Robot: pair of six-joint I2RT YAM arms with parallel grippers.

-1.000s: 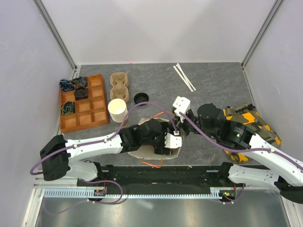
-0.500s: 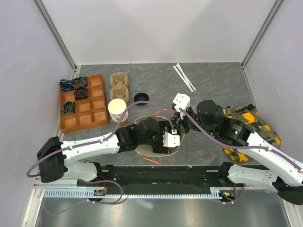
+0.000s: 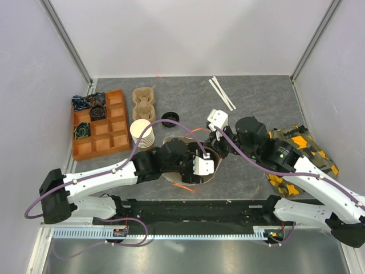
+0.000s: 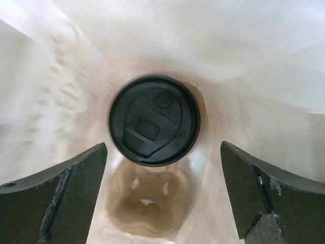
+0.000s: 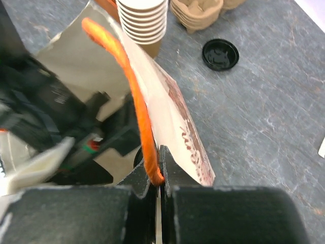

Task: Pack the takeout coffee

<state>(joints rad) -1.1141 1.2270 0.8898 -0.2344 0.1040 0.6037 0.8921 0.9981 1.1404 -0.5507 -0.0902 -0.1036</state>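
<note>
Down inside the paper bag (image 4: 254,61), the takeout coffee (image 4: 155,121) stands upright next to the empty slot of a pulp carrier (image 4: 147,203). The left gripper (image 4: 163,148) is spread wide above it, not touching. The right gripper (image 5: 158,175) is pinching the bag's orange handle (image 5: 129,86). A cup stack (image 5: 142,18), loose lid (image 5: 220,54) and spare carriers (image 5: 195,12) sit just beyond the bag.
</note>
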